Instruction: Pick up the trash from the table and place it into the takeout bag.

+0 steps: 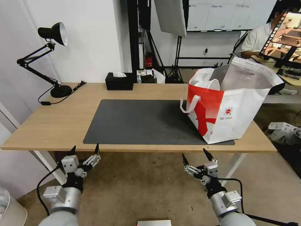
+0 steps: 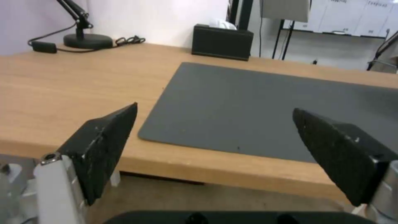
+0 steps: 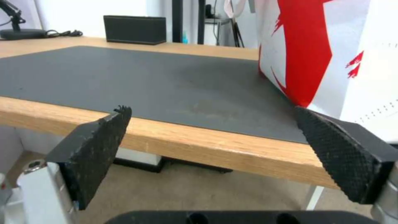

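The takeout bag [image 1: 232, 106], red and white with a foil lining, stands upright on the right end of the dark grey mat [image 1: 141, 122] on the table [image 1: 56, 119]. A white round bowl rim [image 1: 209, 84] shows inside its open mouth; other trash is hidden. My left gripper [image 1: 85, 147] is open in front of the table's front edge, near the mat's left corner [image 2: 157, 133]. My right gripper [image 1: 194, 153] is open too, in front of the front edge just short of the bag [image 3: 331, 46]. Nothing sits between either pair of fingers.
A black tissue box [image 1: 119, 81] stands at the table's back edge, and a black desk lamp [image 1: 53, 37] with its cord at the back left. A person sits at a desk behind the bag. Boxes lie on the floor at the right.
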You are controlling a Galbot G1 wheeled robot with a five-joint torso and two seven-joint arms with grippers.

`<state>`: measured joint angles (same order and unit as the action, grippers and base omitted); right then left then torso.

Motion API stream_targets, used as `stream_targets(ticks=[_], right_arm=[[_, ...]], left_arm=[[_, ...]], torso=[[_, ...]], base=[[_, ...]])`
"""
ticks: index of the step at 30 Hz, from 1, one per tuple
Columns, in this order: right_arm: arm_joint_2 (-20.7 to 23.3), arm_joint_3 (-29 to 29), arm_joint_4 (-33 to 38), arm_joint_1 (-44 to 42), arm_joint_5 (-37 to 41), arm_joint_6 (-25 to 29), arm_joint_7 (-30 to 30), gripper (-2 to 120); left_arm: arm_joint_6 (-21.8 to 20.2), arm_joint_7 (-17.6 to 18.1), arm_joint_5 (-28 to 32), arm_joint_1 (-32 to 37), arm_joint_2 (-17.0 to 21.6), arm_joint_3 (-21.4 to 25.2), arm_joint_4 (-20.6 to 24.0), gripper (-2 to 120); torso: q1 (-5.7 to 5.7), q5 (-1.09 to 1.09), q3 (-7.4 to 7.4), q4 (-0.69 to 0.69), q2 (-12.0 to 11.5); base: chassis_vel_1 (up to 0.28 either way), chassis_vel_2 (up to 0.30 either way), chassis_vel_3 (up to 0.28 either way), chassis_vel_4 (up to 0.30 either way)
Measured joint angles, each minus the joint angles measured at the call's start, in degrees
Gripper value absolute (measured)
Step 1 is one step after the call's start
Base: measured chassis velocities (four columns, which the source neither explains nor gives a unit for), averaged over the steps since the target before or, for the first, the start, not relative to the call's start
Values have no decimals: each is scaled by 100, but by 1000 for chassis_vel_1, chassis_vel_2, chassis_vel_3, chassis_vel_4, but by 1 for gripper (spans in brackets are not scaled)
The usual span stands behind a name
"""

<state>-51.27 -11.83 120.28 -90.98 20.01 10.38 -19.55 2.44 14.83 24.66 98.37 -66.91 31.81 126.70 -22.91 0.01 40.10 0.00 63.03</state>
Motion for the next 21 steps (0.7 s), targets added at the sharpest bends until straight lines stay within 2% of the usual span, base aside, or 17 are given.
stream_targets(ticks=[21], right_arm=[[0,0,0,0,0,0,0,100]], left_arm=[[-28,-30,0,-16,-1,-28,-89,100]], torso=[[-1,-1,0,0,-1]], base=[[0,0,0,0]])
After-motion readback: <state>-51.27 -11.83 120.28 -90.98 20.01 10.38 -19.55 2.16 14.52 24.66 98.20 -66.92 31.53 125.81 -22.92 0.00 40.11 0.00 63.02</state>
